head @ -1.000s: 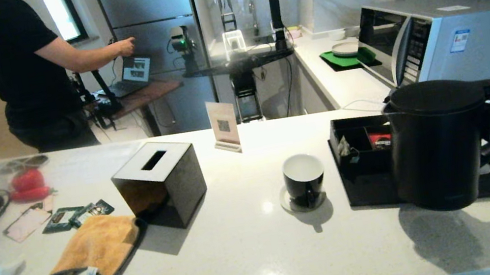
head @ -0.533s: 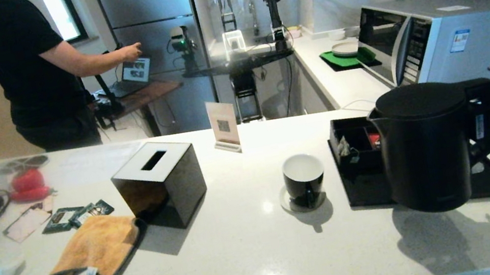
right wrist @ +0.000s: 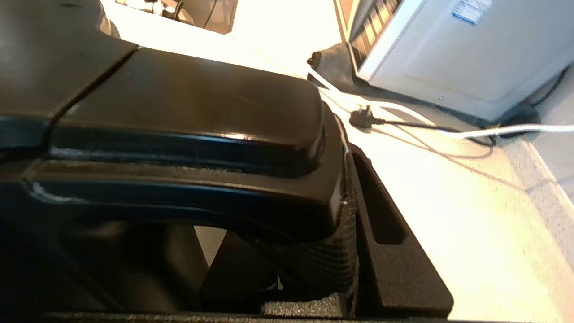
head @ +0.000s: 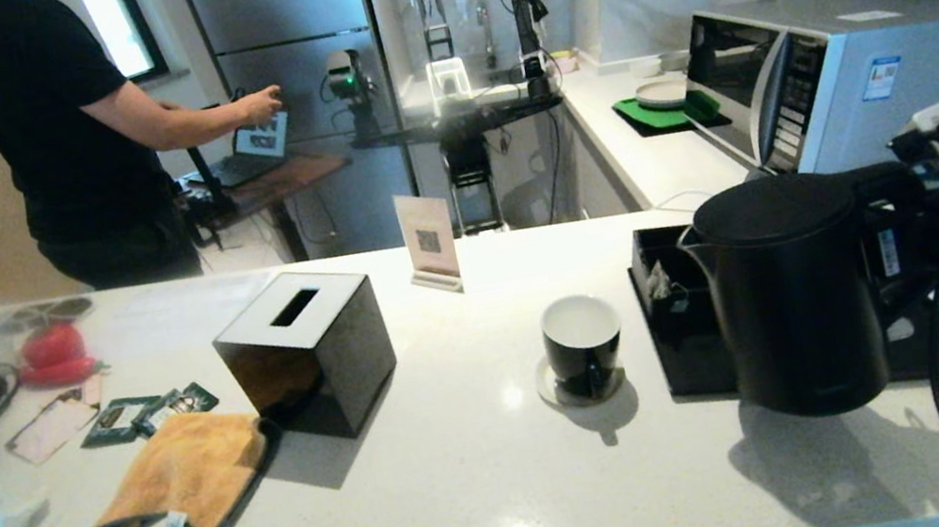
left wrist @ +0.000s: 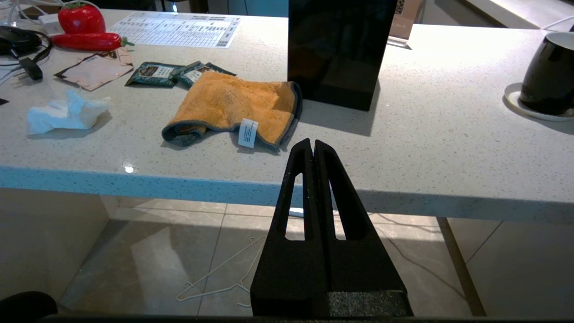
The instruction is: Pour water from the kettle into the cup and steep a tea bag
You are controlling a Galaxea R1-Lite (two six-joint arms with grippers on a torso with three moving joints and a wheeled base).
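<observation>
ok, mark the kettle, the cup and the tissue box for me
kettle [head: 797,313], head view, front of the black body.
cup [head: 585,357], head view, glossy outer wall.
tissue box [head: 355,359], head view, right side face.

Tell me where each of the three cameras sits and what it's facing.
Head view: high, looking down on the counter, kettle and cup; right arm at right edge.
Left wrist view: below counter edge, facing the orange cloth; shut left pincer shows.
Right wrist view: behind the right pincer, clamped on the kettle handle.
Shared: head and left wrist both show cup, cloth.
</observation>
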